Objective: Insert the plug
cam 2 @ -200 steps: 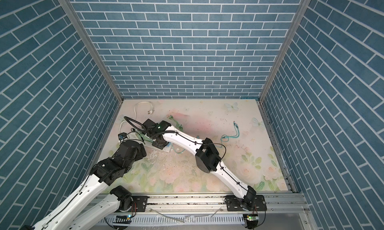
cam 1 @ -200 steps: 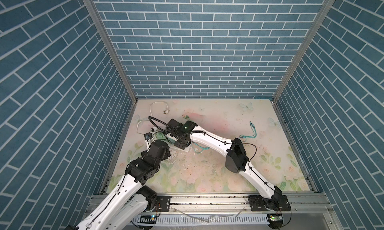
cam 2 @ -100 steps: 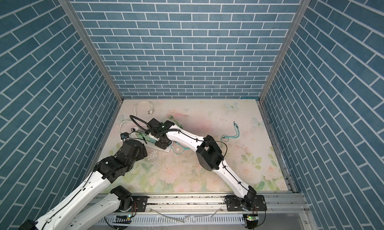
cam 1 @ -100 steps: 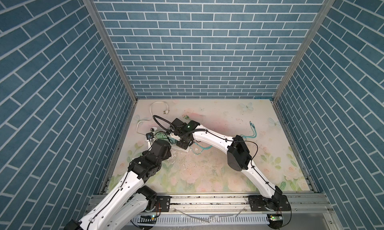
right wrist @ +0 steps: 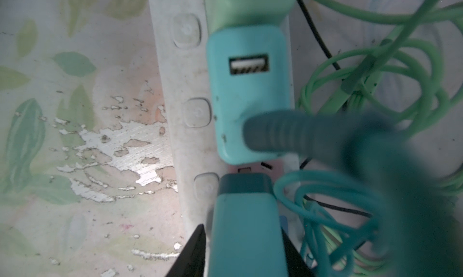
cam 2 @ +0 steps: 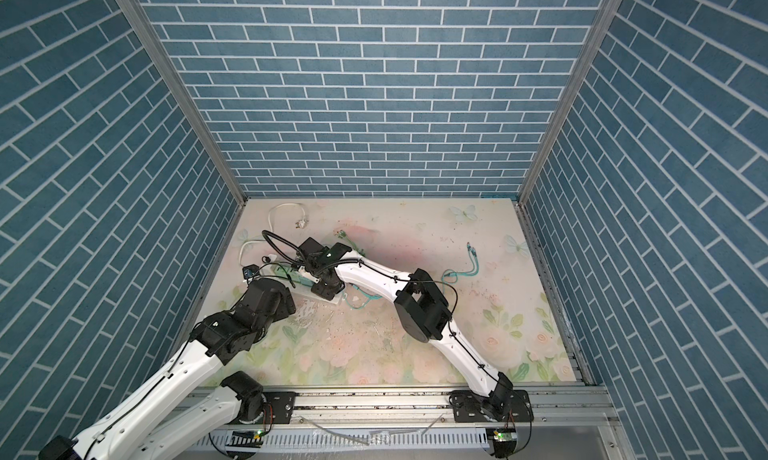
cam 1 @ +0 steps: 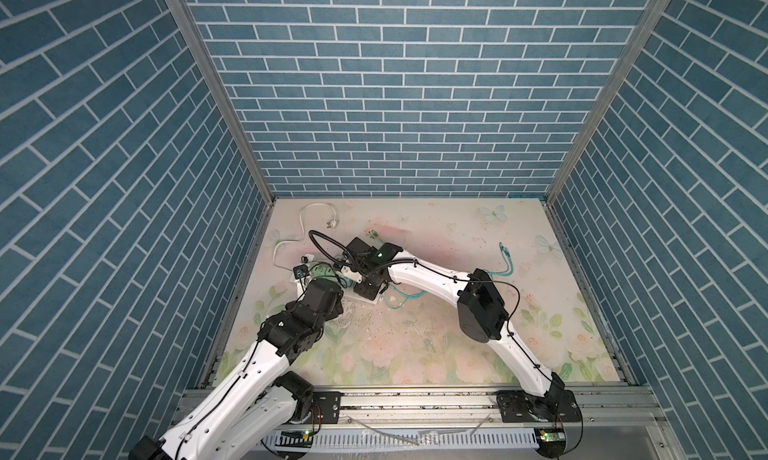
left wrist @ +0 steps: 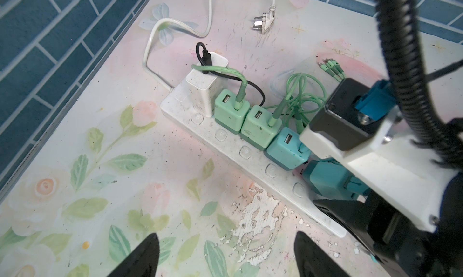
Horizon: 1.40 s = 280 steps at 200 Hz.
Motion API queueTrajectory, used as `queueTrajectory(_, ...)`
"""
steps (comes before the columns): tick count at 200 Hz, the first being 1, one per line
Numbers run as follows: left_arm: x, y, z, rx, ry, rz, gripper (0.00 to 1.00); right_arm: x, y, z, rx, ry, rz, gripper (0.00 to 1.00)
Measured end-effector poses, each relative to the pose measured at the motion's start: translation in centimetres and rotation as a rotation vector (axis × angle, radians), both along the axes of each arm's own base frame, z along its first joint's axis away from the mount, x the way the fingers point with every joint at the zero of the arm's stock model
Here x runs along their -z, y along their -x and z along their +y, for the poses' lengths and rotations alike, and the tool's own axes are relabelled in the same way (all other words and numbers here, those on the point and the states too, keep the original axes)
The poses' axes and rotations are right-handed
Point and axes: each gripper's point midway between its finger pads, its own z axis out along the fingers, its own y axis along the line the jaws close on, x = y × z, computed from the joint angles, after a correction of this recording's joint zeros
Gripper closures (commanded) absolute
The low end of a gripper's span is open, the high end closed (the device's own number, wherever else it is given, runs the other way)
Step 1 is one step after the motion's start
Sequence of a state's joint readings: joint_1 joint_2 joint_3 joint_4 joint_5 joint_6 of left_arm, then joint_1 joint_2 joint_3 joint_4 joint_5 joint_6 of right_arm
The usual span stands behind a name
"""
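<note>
The teal plug stands at the end socket of the white power strip, its dark base right by the socket slots. Whether its prongs are in is hidden. My right gripper straddles the plug, open by a thin gap on one side. In the left wrist view the plug shows under the right arm's wrist. My left gripper is open and empty above the floral mat, beside the strip. In both top views the two grippers meet over the strip at the left.
A teal charger, two green chargers and a white one fill the strip's other sockets. Tangled green cables lie behind it. The strip's own white mains plug lies loose at the back. A teal cable lies on the right.
The right arm's elbow has risen a little and its wrist has shifted slightly over the strip. The left arm has barely moved.
</note>
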State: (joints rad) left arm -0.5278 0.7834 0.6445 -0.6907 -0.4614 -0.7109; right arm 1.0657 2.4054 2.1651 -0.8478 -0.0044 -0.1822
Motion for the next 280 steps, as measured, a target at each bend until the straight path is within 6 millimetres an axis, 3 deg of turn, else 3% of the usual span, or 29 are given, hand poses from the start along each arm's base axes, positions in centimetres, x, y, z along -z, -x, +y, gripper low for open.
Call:
queueTrajectory(141, 0.7, -0.1, -0.3, 0.008, -0.004, 0.029, 0.15, -1.0, 0.5, 0.1, -0.011, -0.047, 0.026, 0.62)
queueTrajectory(169, 0.6, -0.1, -0.3, 0.008, -0.002, 0.027, 0.15, -1.0, 0.3, 0.0, -0.008, -0.048, 0.025, 0.71)
queueTrajectory(210, 0.6, -0.2, -0.3, 0.008, -0.001, 0.025, 0.15, -1.1, 0.0, 0.0, 0.003, -0.056, 0.033, 0.93)
queueTrajectory(280, 0.6, -0.2, -0.4, 0.009, 0.001, 0.026, 0.16, -1.6, 0.1, 0.7, -0.002, -0.048, 0.073, 1.00)
